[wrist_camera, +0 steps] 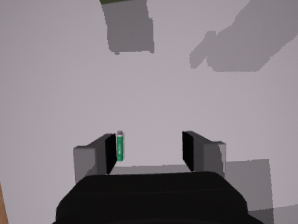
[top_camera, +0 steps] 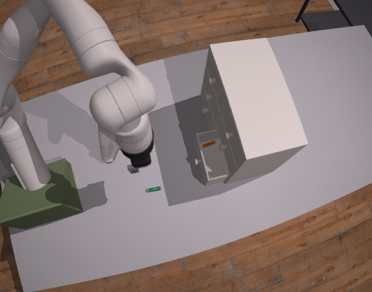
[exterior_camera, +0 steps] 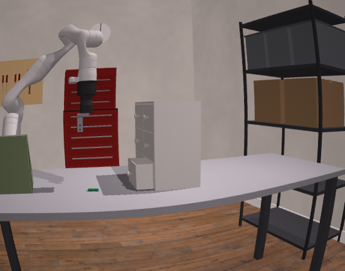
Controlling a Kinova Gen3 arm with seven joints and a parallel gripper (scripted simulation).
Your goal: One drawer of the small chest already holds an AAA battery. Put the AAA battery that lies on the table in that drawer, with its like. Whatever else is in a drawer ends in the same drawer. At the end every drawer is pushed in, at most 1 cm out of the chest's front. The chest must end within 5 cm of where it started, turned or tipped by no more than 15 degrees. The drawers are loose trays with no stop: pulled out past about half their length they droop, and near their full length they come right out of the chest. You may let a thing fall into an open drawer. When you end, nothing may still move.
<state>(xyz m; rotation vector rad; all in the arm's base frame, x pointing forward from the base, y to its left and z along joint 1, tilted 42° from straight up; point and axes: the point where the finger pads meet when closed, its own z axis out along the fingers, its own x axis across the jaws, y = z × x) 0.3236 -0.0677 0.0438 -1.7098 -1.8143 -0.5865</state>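
Observation:
A green AAA battery lies on the grey table in front of the chest; it also shows in the side view and in the wrist view far below, next to my left finger. The pale chest stands on the table with several small drawers. Its bottom drawer is pulled out partway and holds an orange battery. My gripper hangs high above the table, pointing down, left of the chest; it also shows in the side view and in the wrist view. It is open and empty.
The arm's green base block sits at the table's left end. A red tool cabinet stands behind the table and a black shelf rack to the right. The other drawers of the chest are pushed in.

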